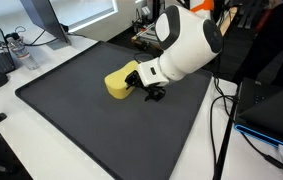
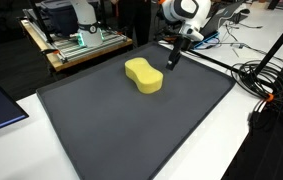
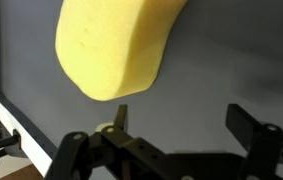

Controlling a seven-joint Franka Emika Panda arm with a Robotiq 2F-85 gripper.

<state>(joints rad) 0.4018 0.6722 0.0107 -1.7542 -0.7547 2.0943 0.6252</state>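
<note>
Claw (image 2: 171, 61) beside one yellow sponge (image 2: 144, 76), one mat (image 2: 131, 132)

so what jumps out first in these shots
The bright yellow sponge catches the eye first, lying alone on a dark grey mat. Next is the bulky white robot arm, bent down close beside the sponge. In the wrist view its jaws stand open, with the sponge just ahead of them, not between them.
</note>
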